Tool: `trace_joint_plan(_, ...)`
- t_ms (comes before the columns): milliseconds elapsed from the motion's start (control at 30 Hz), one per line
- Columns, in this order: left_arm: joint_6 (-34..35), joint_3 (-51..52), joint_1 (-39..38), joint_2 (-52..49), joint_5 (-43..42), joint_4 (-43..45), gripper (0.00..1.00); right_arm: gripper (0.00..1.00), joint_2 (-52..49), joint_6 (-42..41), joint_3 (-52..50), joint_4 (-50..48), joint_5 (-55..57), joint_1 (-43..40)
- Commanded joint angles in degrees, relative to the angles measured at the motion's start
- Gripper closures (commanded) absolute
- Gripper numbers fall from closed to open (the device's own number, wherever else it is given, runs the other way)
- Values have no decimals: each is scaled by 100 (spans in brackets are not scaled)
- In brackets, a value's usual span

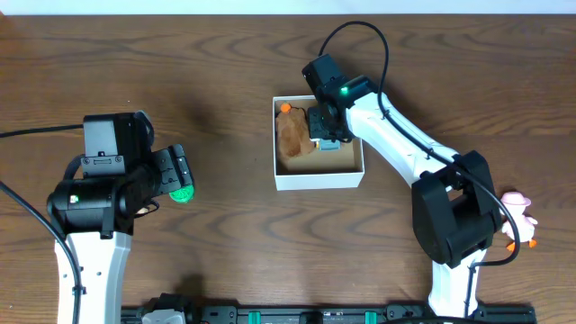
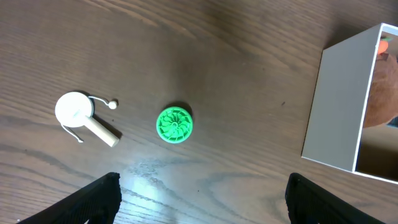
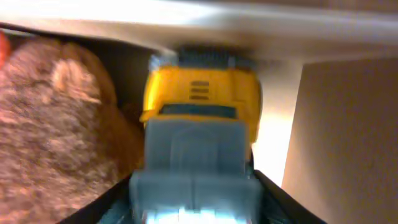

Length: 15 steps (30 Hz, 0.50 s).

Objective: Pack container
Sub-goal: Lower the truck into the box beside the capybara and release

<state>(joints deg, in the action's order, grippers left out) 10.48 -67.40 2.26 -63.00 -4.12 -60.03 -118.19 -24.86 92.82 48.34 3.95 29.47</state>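
The container (image 1: 319, 178) is a small square white box with a tan inside, at the table's middle. A brown furry plush (image 1: 292, 135) with an orange bit lies in its left half. My right gripper (image 1: 326, 133) is inside the box, opening around a yellow and grey-blue toy truck (image 3: 198, 134), next to the plush (image 3: 56, 124). My left gripper (image 2: 202, 199) is open and empty, above bare table near a green round toy (image 2: 174, 124) and a white round toy with a wooden handle (image 2: 81, 115). The box wall (image 2: 339, 106) shows at the right of the left wrist view.
A pink and white toy figure (image 1: 519, 216) with orange feet lies at the right edge of the table, beside the right arm's base. The green toy (image 1: 183, 193) lies by the left gripper in the overhead view.
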Motion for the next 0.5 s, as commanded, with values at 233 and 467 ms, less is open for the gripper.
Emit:
trace_joint_plan(233,-31,-92,31,-24,24,-17,15,33,516,435,428,494,197,-125)
trace_joint_plan(467,-31,-92,31,-24,24,-61,15,16,1812,411,1305,1449,723,-848)
